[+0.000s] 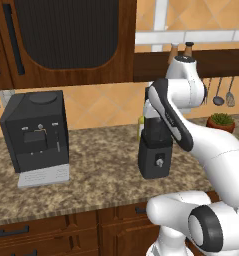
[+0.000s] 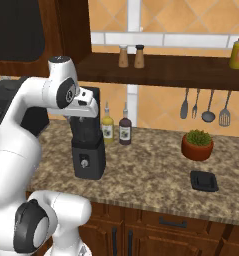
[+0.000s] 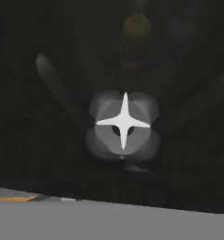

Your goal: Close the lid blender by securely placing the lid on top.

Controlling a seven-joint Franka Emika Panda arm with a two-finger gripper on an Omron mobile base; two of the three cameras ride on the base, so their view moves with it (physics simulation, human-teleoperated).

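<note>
Shiny white blades [image 3: 124, 121], shaped like a star, sit right below the hand, down at the bottom of the dark jar. So the hand looks straight into the open top of the blender [image 1: 154, 150].

From the two base views, the arm bends over the blender and the hand hangs just above the jar's rim. The fingers are hidden behind the arm and the jar, so I cannot tell if they are wide or narrow. I see nothing held in them, but I cannot be sure.

Far off to the right of the fingers, the lid [image 2: 204, 180] lies flat on the surface [image 2: 151, 175], next to a little plant pot [image 2: 197, 145]. It is well apart from the blender. Two bottles [image 2: 116, 127] stand just behind the blender.

I think the job has hardly begun. The jar is open and the lid is untouched. What is left: go over to the lid, pick it up, carry it back, and press it down on the jar's top.
</note>
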